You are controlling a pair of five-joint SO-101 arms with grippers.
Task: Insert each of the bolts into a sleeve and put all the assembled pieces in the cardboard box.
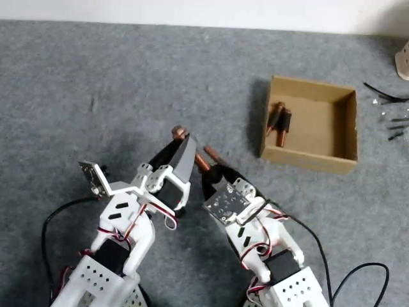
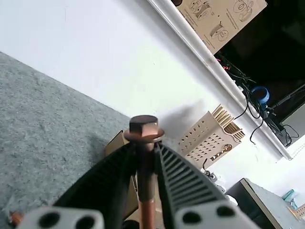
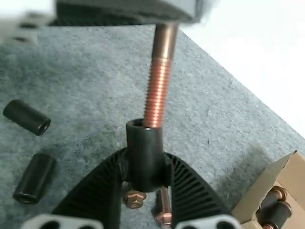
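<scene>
As the high camera looks down, the left arm and the right arm meet tip to tip over the grey tabletop. The left jaws are clamped on a copper bolt whose head pokes out past their tips, and the right jaws point in from just beside them. A loose bolt lies on the tabletop near the right jaws. To the right stands the cardboard box, with two assembled pieces lying side by side by its left wall

From the left wrist, the left jaws grip the bolt by its shaft just below the flanged hex head, which stands clear of their tips. A corner of the cardboard box shows beyond them, and a perforated beige rack stands by the white wall

From the right wrist, the right jaws are shut on a black sleeve held lengthwise between them. The bolt's threaded end sits in the sleeve's open mouth, its shaft running back to the left jaws. Two loose sleeves lie apart on the tabletop, loose bolts lie beyond the jaws, and the cardboard box shows with assembled pieces inside
</scene>
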